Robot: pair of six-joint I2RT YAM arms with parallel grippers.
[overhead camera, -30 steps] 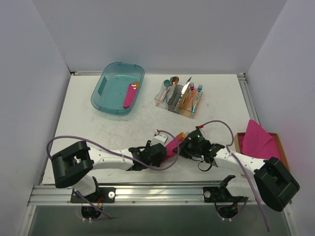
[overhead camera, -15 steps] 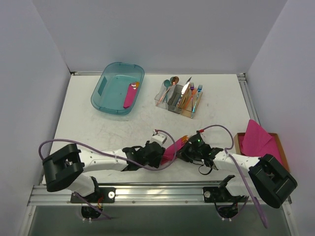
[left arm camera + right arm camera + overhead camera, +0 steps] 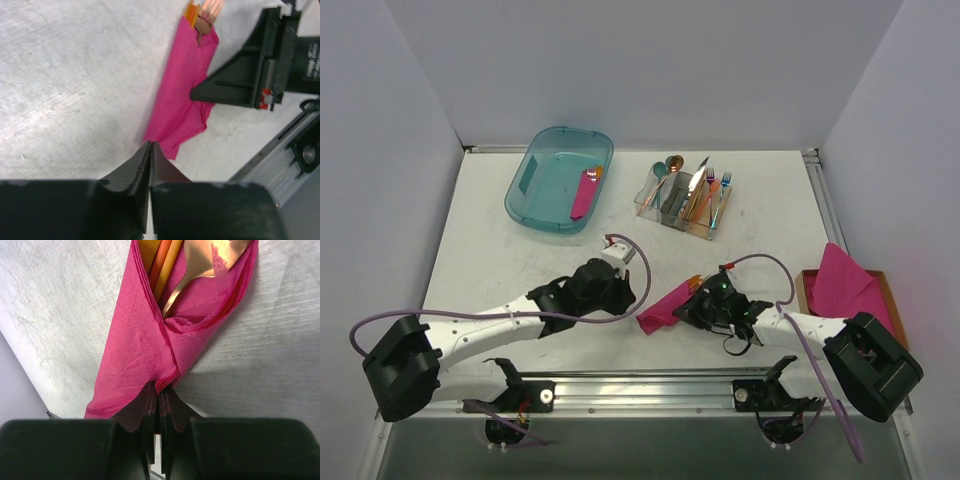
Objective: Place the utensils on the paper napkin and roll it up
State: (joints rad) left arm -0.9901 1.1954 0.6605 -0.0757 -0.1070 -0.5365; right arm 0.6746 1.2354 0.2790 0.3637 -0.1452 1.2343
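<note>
1. Now the left gripper (image 3: 150, 148) sits off the paper napkin (image 3: 663, 307), at its 10 o'clock; a second ago it was against the roll. Its jaws are pressed together, empty.
2. Right gripper (image 3: 160, 392) is clamped on the roll's fold.
3. Utensils (image 3: 167, 262) poke out of the roll's 1 o'clock end.
4. Roll lies near the table (image 3: 520, 250) front edge; white tabletop runs toward the cutlery holder (image 3: 685, 200) at 12 o'clock.

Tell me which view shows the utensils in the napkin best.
The right wrist view: it looks into the roll's open end, where the utensils stick out of the napkin. The left wrist view shows only their tips at its top edge; the top view, a tiny orange speck.
</note>
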